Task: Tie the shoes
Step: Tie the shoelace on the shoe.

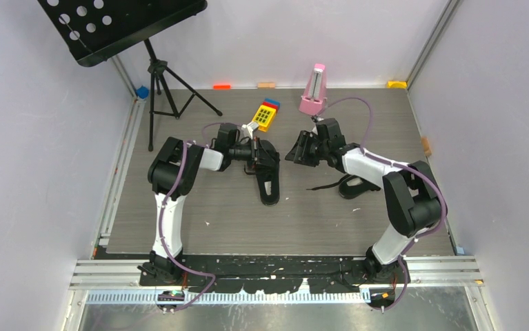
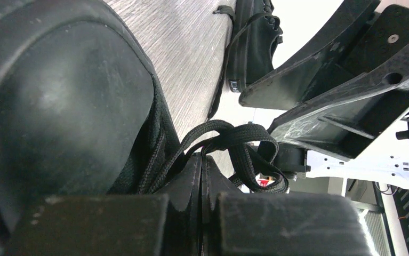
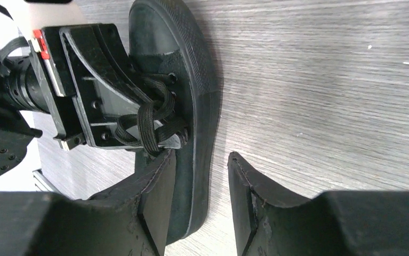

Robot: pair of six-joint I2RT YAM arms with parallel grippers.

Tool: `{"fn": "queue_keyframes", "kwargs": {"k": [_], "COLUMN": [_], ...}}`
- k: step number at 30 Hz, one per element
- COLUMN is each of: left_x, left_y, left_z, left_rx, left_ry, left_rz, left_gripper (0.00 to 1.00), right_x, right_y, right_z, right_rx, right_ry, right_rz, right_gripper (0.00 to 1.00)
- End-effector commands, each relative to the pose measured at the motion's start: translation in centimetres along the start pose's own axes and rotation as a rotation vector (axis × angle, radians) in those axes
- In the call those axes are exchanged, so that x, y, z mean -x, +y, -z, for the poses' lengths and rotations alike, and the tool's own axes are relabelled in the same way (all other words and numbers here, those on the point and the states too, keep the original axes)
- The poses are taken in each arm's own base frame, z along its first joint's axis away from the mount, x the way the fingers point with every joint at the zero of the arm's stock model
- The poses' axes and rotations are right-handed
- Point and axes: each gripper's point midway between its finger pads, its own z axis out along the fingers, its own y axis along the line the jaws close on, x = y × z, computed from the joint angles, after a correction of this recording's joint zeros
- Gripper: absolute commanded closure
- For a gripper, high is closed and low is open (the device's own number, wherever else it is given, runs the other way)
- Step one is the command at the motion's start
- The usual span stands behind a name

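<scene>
Top: you look down from behind, whole table (image 1: 199,214).
L wrist: v. close, low along shoe (image 2: 58,106).
R wrist: close, same shoe.

The left pincer (image 1: 256,153) sits on one black shoe (image 1: 270,187) on the tabletop (image 1: 213,221). The right pincer (image 1: 298,153) hangs just beside it, and the other shoe (image 1: 353,186) lies by the right arm (image 1: 368,164).

We see a grey wood-grain table (image 1: 199,207) carrying a black shoe (image 1: 269,183) near its centre and a second shoe (image 1: 355,186) toward 3 o'clock, whose lace (image 1: 323,186) trails loose on the boards. Toward 12 stand a pink metronome (image 1: 314,91) and a yellow keypad toy (image 1: 266,115); toward 10 a black music stand (image 1: 159,83).
</scene>
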Motion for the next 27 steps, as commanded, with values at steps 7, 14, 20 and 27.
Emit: {"fn": "queue_keyframes", "kwargs": {"k": [7,14,20,27], "left_x": [0.1,0.2,0.1,0.1], "left_y": [-0.8,-1.4,-1.8,-2.3], "left_z": [0.1,0.2,0.4,0.5], "left_rx": [-0.005,-0.019,-0.026,-0.039], "left_ry": [0.008,0.013,0.015,0.009], "left_rz": [-0.026,-0.031,-0.035,-0.039], "left_gripper": [1.00,1.00,1.00,1.00], "right_x": [0.1,-0.1,-0.3,-0.5], "right_y": [1.2,2.1,3.0,3.3], "right_z": [-2.1,-3.0,-3.1,-3.1], "right_rx": [0.157,0.195,0.241,0.264], "right_ry": [-0.039,-0.028,-0.010,-0.004], "right_rz": [0.079,0.070,0.031,-0.004], "right_gripper": [0.58,0.65,0.68,0.74]}}
